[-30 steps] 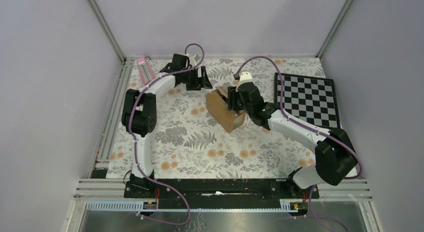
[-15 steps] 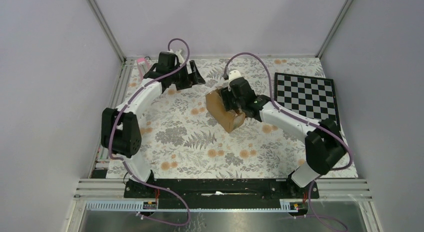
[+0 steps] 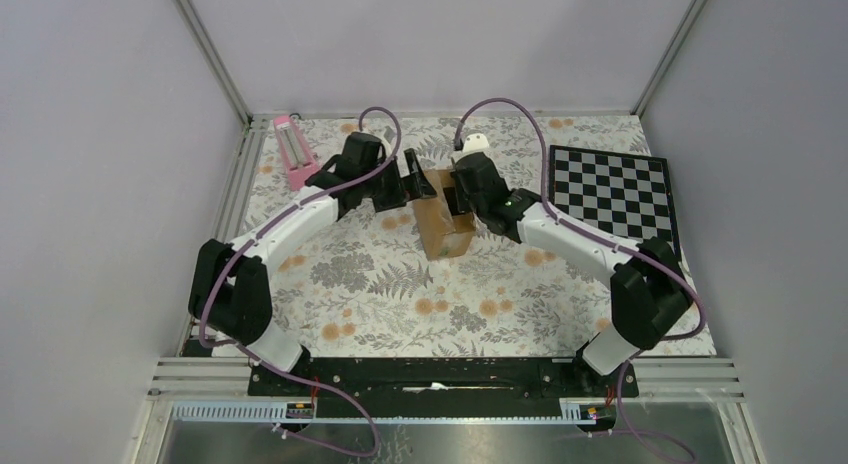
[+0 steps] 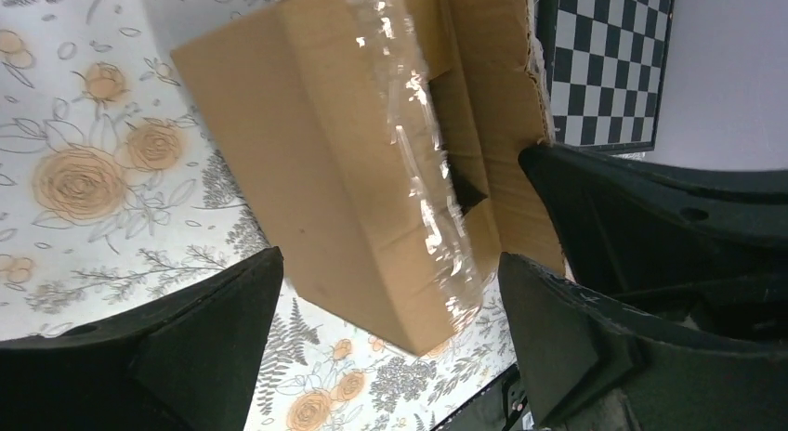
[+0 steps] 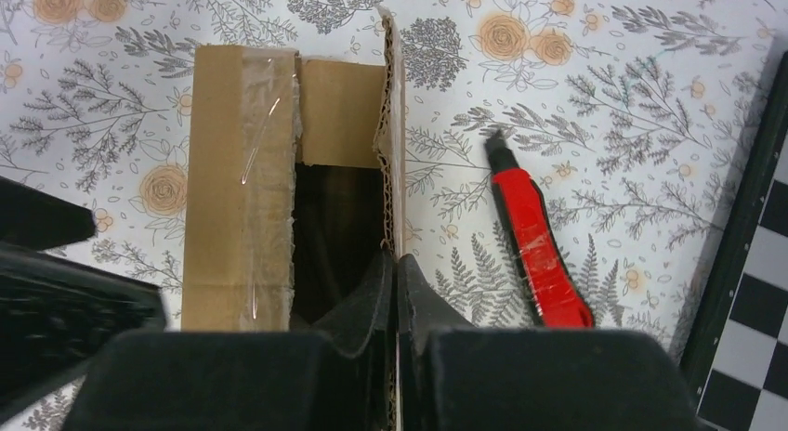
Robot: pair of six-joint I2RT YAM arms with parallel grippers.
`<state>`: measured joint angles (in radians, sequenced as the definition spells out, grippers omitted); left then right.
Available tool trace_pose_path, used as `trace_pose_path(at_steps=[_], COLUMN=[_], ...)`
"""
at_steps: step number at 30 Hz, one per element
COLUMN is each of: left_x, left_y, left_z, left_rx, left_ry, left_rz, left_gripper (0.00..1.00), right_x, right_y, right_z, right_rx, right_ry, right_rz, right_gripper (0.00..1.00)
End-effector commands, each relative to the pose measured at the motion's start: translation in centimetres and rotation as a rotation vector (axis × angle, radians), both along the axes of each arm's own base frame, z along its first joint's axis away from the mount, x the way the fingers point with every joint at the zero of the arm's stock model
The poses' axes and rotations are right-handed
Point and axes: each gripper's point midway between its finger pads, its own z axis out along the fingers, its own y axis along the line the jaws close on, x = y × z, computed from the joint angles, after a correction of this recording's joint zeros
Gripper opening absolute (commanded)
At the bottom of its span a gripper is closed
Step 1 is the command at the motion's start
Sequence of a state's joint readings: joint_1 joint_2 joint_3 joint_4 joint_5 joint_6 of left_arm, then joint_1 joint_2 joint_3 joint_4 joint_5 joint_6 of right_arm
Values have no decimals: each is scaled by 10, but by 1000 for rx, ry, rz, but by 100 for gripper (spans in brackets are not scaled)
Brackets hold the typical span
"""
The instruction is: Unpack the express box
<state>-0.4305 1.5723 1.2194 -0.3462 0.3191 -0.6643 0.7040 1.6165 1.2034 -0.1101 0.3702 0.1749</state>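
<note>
Express box point(image 3: 445, 234) just ahead of wide-open left gripper point(image 4: 390, 257); right gripper point(image 5: 397, 264) pinched shut on its raised flap.

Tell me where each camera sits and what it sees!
Top external: high behind the robot, looking down at the table; left arm and right arm show.
Left wrist: on the left arm, facing the express box side-on; open left gripper shows.
Right wrist: on the right arm, looking into the box; shut right gripper pinches its flap.
All share the box and chessboard.
</note>
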Motion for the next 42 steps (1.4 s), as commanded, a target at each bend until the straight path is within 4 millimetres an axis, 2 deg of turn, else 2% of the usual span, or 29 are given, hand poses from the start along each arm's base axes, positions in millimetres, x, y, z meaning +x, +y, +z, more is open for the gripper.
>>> trace_pose_path(at_steps=[1, 4, 6, 8, 12, 21, 26, 30, 32, 35, 39, 41, 42], left_x=[11, 15, 16, 18, 18, 11, 6, 1, 0, -1, -3, -3, -3], left_y=[-8, -8, -5, 2, 14, 20, 21, 13, 9, 12, 17, 21, 22], left_z=[29, 26, 18, 10, 0, -5, 0, 0, -1, -1, 14, 21, 26], left_rx=[-23, 42, 145, 252, 359, 449, 418, 288, 207, 151, 49, 14, -3], left_ry=[-84, -90, -95, -102, -104, -105, -126, -118, -114, -108, -164, -191, -205], left_rz=[98, 101, 90, 97, 110, 99, 94, 70, 58, 55, 69, 72, 66], left_gripper=[96, 99, 99, 99, 97, 77, 70, 66, 57, 56, 54, 48, 41], right_x=[-21, -33, -38, -41, -51, -56, -56, -58, -59, -57, -52, -48, -46], right_y=[10, 22, 24, 29, 31, 19, 16, 22, 26, 25, 22, 18, 19], right_z=[23, 35, 46, 59, 75, 97, 101, 103, 103, 101, 91, 83, 81], right_rx=[81, 116, 136, 181, 233, 278, 272, 298, 316, 331, 387, 453, 489], right_ry=[-75, -128, -166, -206, -260, -341, -364, -352, -341, -324, -267, -219, -196], right_rz=[-66, -58, -78, -88, -116, -163, -155, -122, -107, -102, -99, -99, -89], right_gripper=[0, 0, 0, 0, 0, 0, 0, 0, 0, 0, 0, 0, 0])
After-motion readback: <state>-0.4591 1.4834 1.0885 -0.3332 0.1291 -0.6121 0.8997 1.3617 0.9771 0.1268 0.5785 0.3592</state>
